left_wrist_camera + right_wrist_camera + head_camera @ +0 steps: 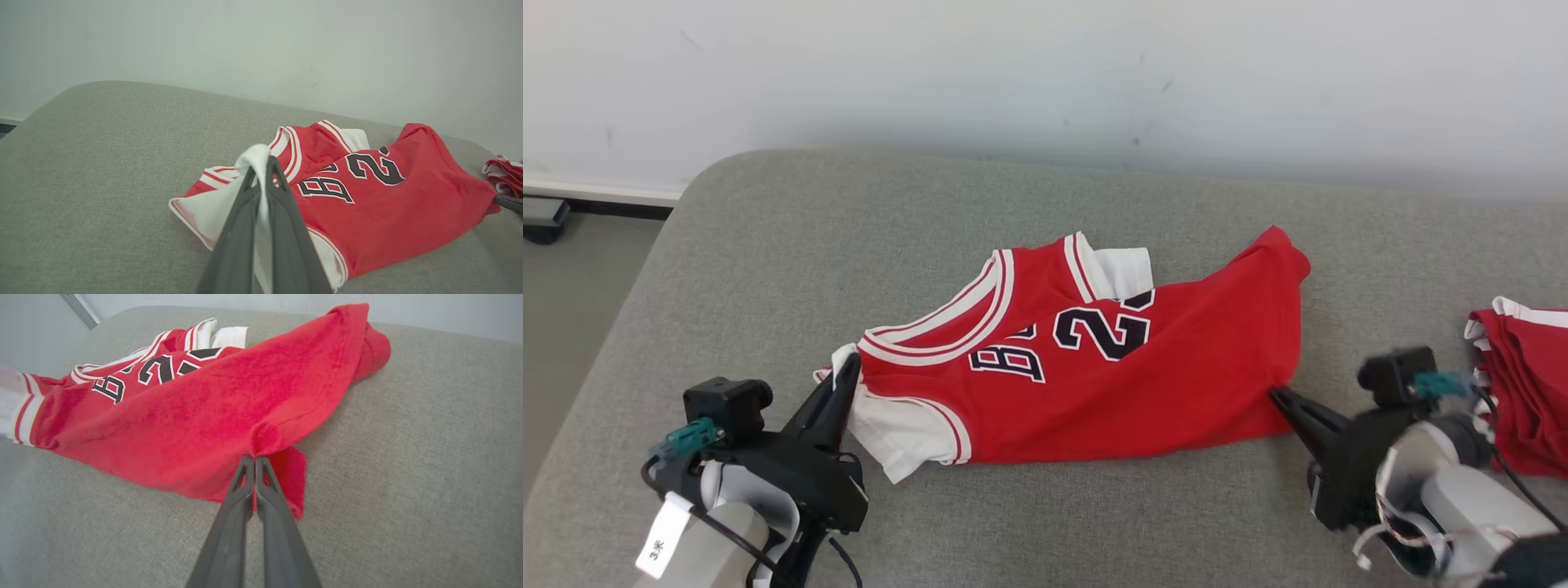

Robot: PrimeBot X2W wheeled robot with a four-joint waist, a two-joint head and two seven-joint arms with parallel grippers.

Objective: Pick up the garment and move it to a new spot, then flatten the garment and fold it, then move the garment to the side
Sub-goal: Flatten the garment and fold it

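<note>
Red jersey (1094, 384); rumpled, white-trimmed, black numerals

The jersey (1094, 400) is soft, matt red cloth with white ribbed trim and smooth black lettering. The cushion (849, 237) is coarse grey weave. The left pincer (849, 361) and right pincer (1276, 394) are matt dark plastic. The wall (1045, 73) is smooth and scuffed.

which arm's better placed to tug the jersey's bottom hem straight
Right, probably: the right gripper is shut on the red jersey at its hem; the left gripper pinches the white sleeve end.
</note>
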